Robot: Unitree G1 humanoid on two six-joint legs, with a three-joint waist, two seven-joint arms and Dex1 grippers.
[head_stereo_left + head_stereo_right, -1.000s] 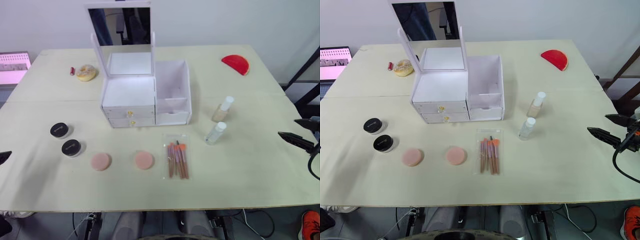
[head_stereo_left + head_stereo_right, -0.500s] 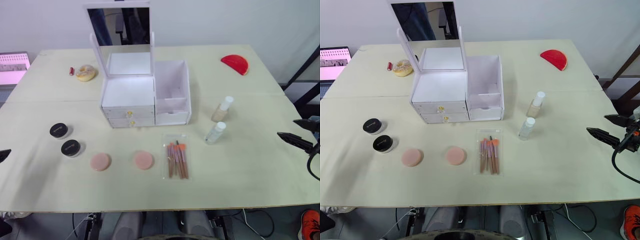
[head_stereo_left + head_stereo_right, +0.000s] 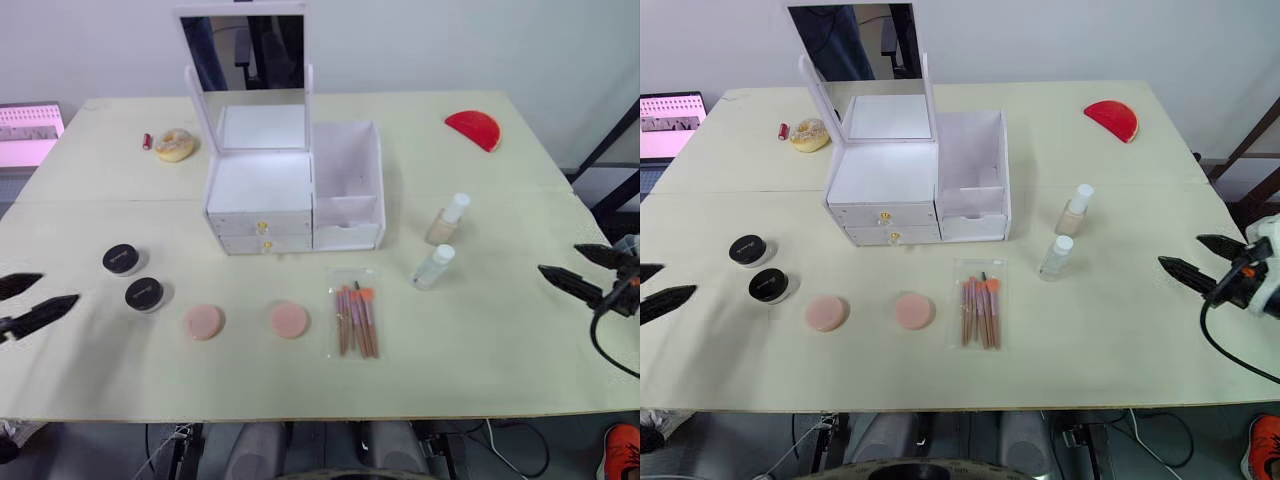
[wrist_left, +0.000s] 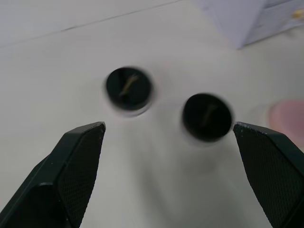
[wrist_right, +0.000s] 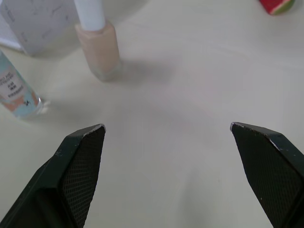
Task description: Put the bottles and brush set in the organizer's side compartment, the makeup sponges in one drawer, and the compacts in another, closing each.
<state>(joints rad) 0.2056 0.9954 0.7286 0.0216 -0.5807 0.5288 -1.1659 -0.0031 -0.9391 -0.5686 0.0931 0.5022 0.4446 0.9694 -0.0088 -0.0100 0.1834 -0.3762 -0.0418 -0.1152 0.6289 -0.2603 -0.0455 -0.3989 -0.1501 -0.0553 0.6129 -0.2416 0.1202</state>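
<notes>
**Black fingers spread wide, nothing held**

Ahead of the left gripper [image 4: 168, 137], its wrist view shows two black-lidded compacts [image 4: 128, 89] side by side, apart from the fingers. The right gripper [image 5: 166, 128], jaws wide and empty, faces the beige bottle [image 5: 98, 45] and clear bottle [image 5: 16, 92]. Head views add the white organizer [image 3: 290, 190], drawers closed, brush set [image 3: 353, 315] and pink sponges [image 3: 203, 322].

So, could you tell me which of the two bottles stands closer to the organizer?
The beige bottle with the white cap; the clear bottle stands farther from the organizer, nearer the table's front edge.
</notes>
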